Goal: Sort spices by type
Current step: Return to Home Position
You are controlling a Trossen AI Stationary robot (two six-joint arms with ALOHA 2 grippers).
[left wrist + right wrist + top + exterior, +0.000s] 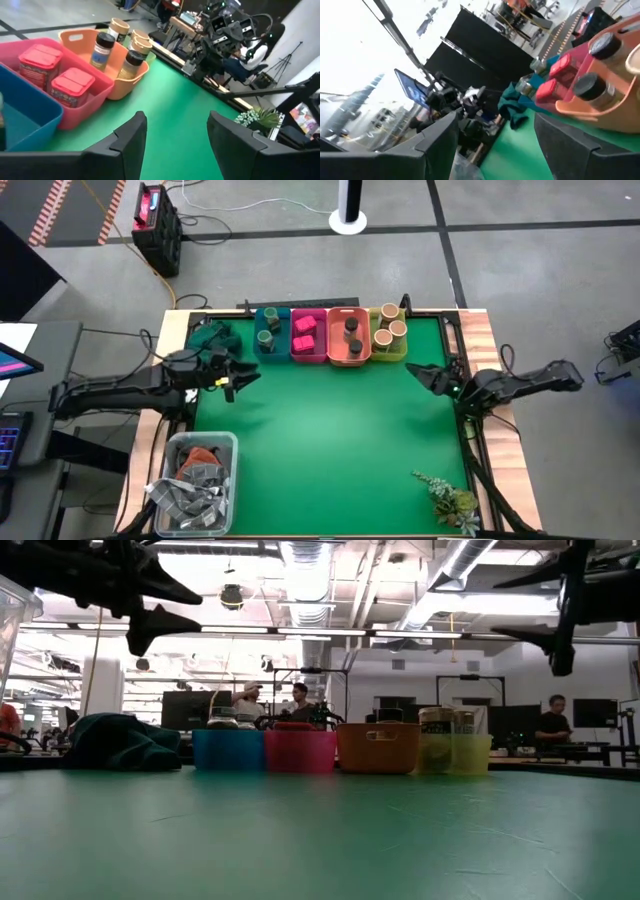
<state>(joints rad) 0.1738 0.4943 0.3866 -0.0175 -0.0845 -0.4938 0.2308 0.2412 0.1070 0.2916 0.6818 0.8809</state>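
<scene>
High view: the spices (385, 337) all sit in four bins lined along the table's far edge, with jars in the blue bin (272, 356), pink boxes (305, 330) in the pink bin (309, 359), dark-lidded jars (352, 332) in the orange bin (349, 361) and tan-lidded jars in the yellow bin (390, 356). None shows on the green mat (330, 440). The row's long axis runs left to right. The left gripper (243, 377) hangs nearer its blue end and the right gripper (420, 373) nearer its yellow end, both short of the bins and pointing inward. Low view: both grippers hang high over the mat, well apart from the bins. Left wrist view: the left fingers (131, 136) stand spread with nothing between them, and the pink and orange bins lie ahead. Right wrist view: the right fingers (440, 137) are likewise spread and empty. The sorting looks finished, so the coming move is probably a plain retreat away from the row, with no grasp needed.
</scene>
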